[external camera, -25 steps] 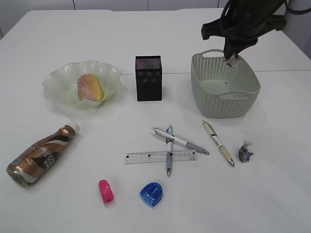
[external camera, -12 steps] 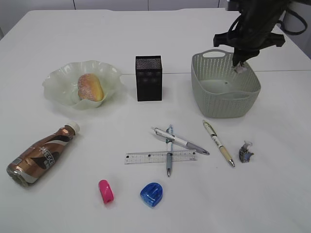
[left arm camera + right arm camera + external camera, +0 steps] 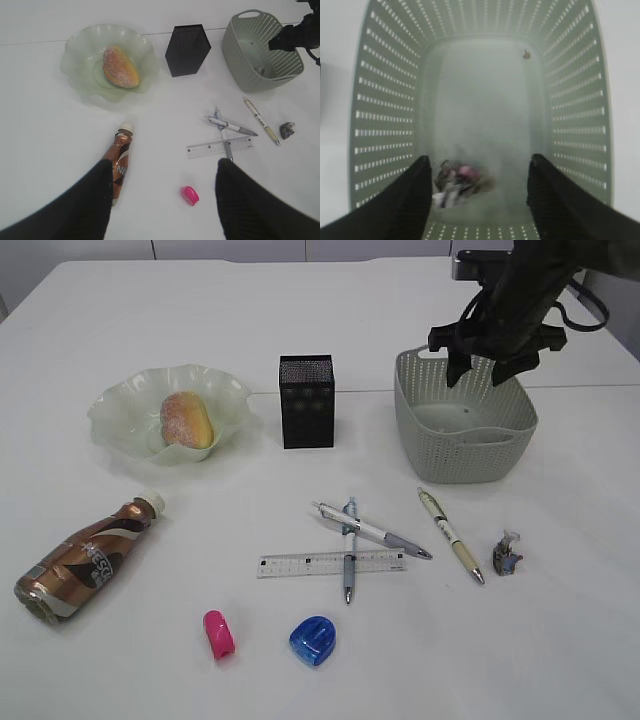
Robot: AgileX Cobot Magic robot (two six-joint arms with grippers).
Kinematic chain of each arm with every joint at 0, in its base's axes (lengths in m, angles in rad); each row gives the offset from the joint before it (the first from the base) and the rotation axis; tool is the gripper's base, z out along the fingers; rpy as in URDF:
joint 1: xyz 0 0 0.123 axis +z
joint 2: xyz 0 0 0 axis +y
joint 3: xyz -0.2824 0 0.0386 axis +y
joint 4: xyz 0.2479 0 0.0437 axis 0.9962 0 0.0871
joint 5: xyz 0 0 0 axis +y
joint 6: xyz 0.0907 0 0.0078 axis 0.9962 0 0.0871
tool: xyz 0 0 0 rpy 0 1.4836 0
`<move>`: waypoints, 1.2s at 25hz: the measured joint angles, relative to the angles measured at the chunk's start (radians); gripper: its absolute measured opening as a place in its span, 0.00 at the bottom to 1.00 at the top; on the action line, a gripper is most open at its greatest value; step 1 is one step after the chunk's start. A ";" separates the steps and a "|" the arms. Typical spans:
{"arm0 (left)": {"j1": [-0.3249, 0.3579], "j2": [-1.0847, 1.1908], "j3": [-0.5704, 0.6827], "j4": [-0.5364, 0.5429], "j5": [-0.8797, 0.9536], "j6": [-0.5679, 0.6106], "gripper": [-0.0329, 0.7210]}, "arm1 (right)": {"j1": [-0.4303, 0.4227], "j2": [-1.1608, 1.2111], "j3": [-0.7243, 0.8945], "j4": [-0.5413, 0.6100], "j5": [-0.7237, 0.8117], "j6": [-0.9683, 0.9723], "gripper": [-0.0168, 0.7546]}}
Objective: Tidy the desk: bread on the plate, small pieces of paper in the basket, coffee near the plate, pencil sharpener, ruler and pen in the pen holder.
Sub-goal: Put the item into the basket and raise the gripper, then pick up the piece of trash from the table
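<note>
My right gripper (image 3: 482, 371) hangs open over the grey-green basket (image 3: 420, 430). In the right wrist view a crumpled paper scrap (image 3: 460, 182) lies blurred inside the basket (image 3: 385, 100), between my open right fingers (image 3: 479, 192). A second paper scrap (image 3: 506, 554) lies on the table at the right. The bread (image 3: 185, 419) sits on the pale green plate (image 3: 115, 405). The coffee bottle (image 3: 85, 558) lies on its side at the left. Several pens (image 3: 370, 531), a clear ruler (image 3: 330, 563), a pink sharpener (image 3: 218, 633) and a blue sharpener (image 3: 312, 640) lie in front. My left gripper (image 3: 162, 200) is open, high above the table.
The black mesh pen holder (image 3: 305, 400) stands between plate and basket. A cream pen (image 3: 450, 535) lies below the basket. The white table's far edge runs behind the basket.
My right gripper held a paper scrap over the basket, then opened. The scrap has dropped into the basket.
</note>
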 joint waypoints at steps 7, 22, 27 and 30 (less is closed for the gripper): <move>0.000 0.000 0.000 0.000 0.000 0.000 0.66 | 0.000 0.006 -0.078 0.068 0.048 -0.005 0.72; 0.000 0.000 0.000 -0.015 0.000 0.000 0.66 | 0.000 -0.238 -0.159 0.067 0.285 -0.074 0.60; 0.000 0.000 0.000 -0.031 0.000 0.000 0.65 | 0.000 -0.419 0.022 0.060 0.287 -0.074 0.60; 0.000 0.000 0.000 -0.046 0.000 0.000 0.65 | 0.000 -0.514 0.154 0.060 0.291 -0.074 0.60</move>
